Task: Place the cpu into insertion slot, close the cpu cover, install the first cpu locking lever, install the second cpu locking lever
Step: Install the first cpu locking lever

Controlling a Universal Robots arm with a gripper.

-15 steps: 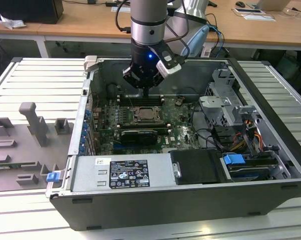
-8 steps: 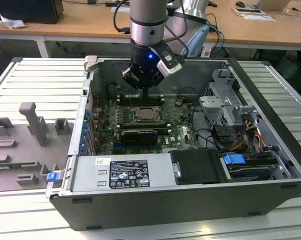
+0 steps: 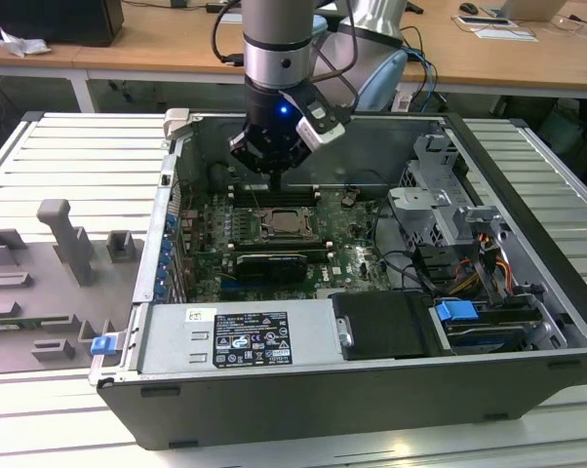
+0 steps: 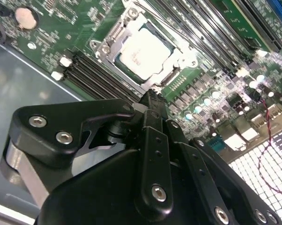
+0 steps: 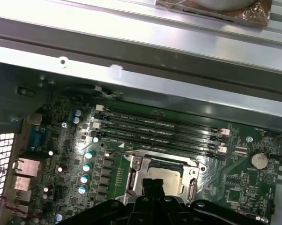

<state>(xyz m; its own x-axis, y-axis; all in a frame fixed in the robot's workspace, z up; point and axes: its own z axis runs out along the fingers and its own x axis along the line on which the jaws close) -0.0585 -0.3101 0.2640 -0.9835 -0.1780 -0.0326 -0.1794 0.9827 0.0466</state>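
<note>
So, chip [image 4: 143, 50]: it lies flat in the socket [image 4: 130, 74], silver face up.
Cover [image 4: 180, 58]: down around the chip's edges, as far as you can judge; whether it is locked you cannot tell.
Pincer [image 4: 152, 99]: fingers look pressed together, with nothing between them; it hangs above the board [image 3: 352, 239].
Bearing: the chip sits just beyond the fingertips, below the pincer and a little nearer the camera in the exterior view.
Setting: green board inside the open case [image 3: 391, 400].

light: bright, even | glare: perforated panel [image 4: 267, 161] blown white; shadows: soft inside case [image 3: 303, 414]
</note>
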